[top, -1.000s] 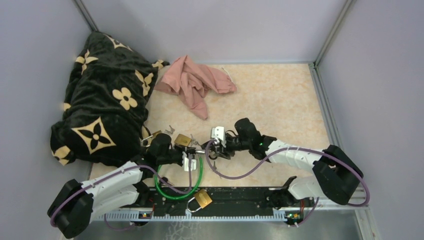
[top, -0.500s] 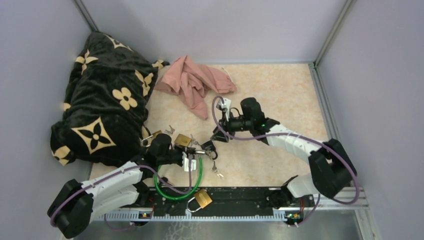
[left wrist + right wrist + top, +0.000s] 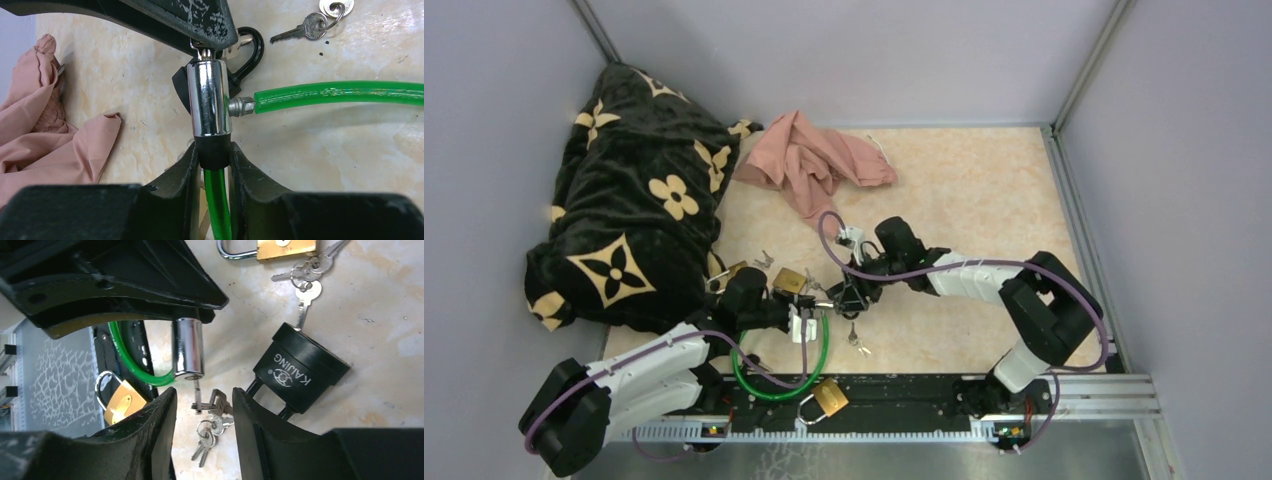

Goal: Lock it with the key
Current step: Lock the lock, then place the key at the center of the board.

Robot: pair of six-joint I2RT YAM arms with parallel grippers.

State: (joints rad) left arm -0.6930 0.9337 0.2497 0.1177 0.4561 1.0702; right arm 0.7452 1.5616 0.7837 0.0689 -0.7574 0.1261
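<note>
Left gripper (image 3: 214,155) clenched on black collar of cable lock (image 3: 208,97), front-left area of tabletop (image 3: 984,190). Key (image 3: 197,392) sits in lock keyhole. Right gripper (image 3: 205,397) released, fingers either side of key.

We noted: cable (image 3: 330,93) green, its lock cylinder (image 3: 209,97) chrome with black end. Keys (image 3: 312,25) silver. Angular padlock (image 3: 300,371) black, white lettering. Small padlock (image 3: 829,397) brass. Cloth (image 3: 809,165) pink. Blanket (image 3: 639,190) black, cream flower pattern. Tabletop (image 3: 964,180) beige marbled. Walls (image 3: 874,50) grey-lilac.
</note>
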